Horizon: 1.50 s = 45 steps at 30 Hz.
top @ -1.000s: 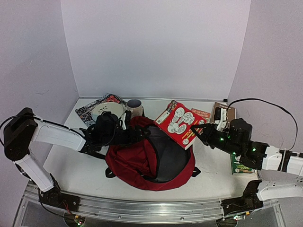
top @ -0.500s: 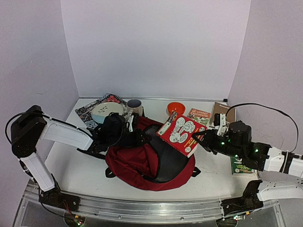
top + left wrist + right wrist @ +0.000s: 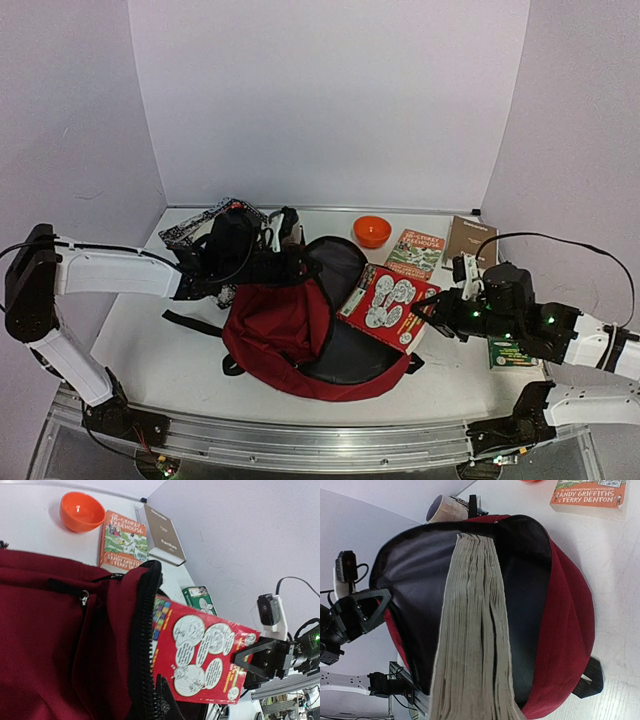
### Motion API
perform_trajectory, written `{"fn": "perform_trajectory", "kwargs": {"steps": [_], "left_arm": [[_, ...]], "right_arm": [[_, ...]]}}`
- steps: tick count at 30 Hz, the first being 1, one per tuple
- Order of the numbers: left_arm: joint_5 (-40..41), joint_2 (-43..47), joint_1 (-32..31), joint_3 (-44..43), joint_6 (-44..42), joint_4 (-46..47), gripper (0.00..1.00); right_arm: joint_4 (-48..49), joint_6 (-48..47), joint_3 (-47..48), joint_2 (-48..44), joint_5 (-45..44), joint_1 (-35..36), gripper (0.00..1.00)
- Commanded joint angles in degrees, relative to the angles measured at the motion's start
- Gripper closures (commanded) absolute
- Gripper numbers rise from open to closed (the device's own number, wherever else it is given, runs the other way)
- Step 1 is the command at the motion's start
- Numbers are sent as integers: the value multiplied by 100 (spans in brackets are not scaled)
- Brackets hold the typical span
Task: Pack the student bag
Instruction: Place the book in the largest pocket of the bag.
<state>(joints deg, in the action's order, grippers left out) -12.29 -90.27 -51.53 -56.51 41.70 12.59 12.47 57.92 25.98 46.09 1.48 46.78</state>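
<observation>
Top external: left gripper (image 3: 287, 260) pinches the student bag (image 3: 272, 330) rim up, right gripper (image 3: 430, 306) clamps the red book (image 3: 388, 303); best slid straight in, clear of that rim.

Back of the white table (image 3: 150, 340), center: an orange bowl (image 3: 372, 230), standing open side up. Just right of it lies a treehouse storybook (image 3: 416, 252) with an orange cover, flat and face up. Beside that, in the far right corner, a brown book (image 3: 468, 240). A green book (image 3: 199, 599) lies nearer the right edge. Back left: a pale mug (image 3: 449, 511) and a flat patterned piece (image 3: 185, 230), black, white and red.
</observation>
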Motion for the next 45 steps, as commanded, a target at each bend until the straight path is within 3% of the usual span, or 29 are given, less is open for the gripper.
{"fn": "perform_trajectory", "kwargs": {"steps": [1,11,28,37,42,45], "left_arm": [[234,346,46,-849,-555,-527,100],[110,597,46,-1305,-625,-714,100],[-514,733,11,-1311,-186,-458,100],[-654,721,-46,-1175,9,-294,100],[-668,774,-50,-1024,49,-238,100],[-594,845,-51,-872,49,-239,100]], "right_arm": [[338,151,156,78,399,-7,100],[2054,663,-189,805,784,-7,100],[4089,983,956,3455,1166,3,100],[4395,1216,1976,5122,1316,8,100],[4372,1254,2115,5674,976,17,100],[4091,1143,2190,5874,896,18,90]]}}
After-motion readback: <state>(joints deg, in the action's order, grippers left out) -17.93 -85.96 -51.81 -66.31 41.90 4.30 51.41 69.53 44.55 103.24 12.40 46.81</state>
